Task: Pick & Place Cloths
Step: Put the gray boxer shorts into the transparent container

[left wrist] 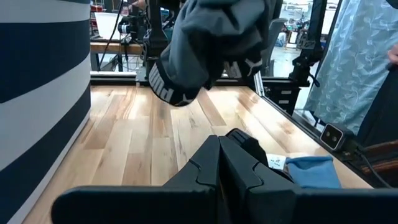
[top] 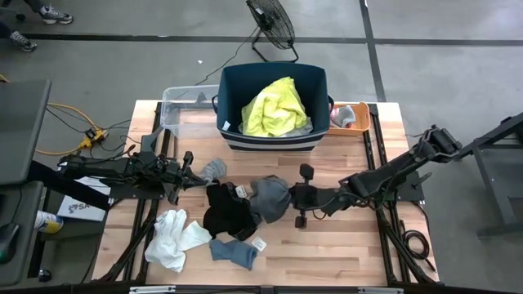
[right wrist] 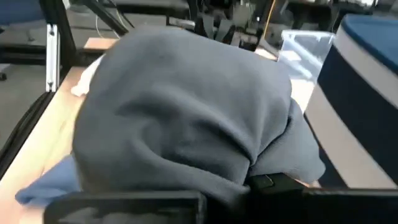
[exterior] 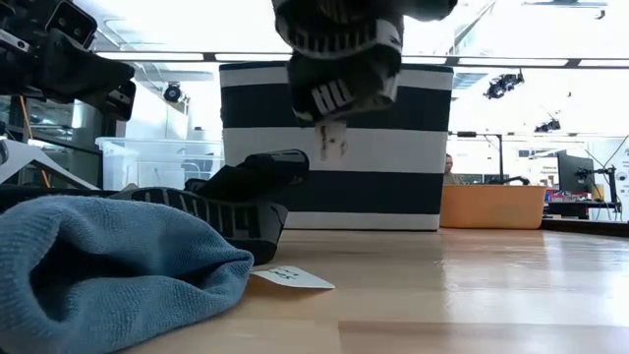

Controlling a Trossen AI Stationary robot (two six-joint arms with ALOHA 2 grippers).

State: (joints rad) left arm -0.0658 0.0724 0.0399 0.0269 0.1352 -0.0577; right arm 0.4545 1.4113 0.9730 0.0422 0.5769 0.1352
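Observation:
My right gripper [top: 288, 198] reaches in from the table's right and is shut on the dark grey shorts [top: 270, 196], which hang above the table in the low view [exterior: 339, 49]. A black garment [top: 225, 211], a white cloth [top: 174, 237] and a blue sock [top: 237, 251] lie flat on the table's near half. A grey sock [top: 214, 169] lies just past my left gripper [top: 189, 169], whose fingers are shut and empty in the left wrist view [left wrist: 219, 168]. A neon yellow shirt [top: 276, 108] lies in the navy tub [top: 233, 82]. My right gripper holds the dark grey shorts from the table's right side. The bunched cloth [right wrist: 186, 112] drapes over the fingers and hides the place of contact. The shorts hang below the gripper, clear of the table, with the lettered waistband [exterior: 329, 93] lowest.
The navy striped tub stands at the table's far middle, with a small orange tray [top: 351, 114] to its right and a clear plastic bin [top: 181, 104] to its left. A paper tag [exterior: 290, 278] lies on the wood. Bare wood lies at the table's near right.

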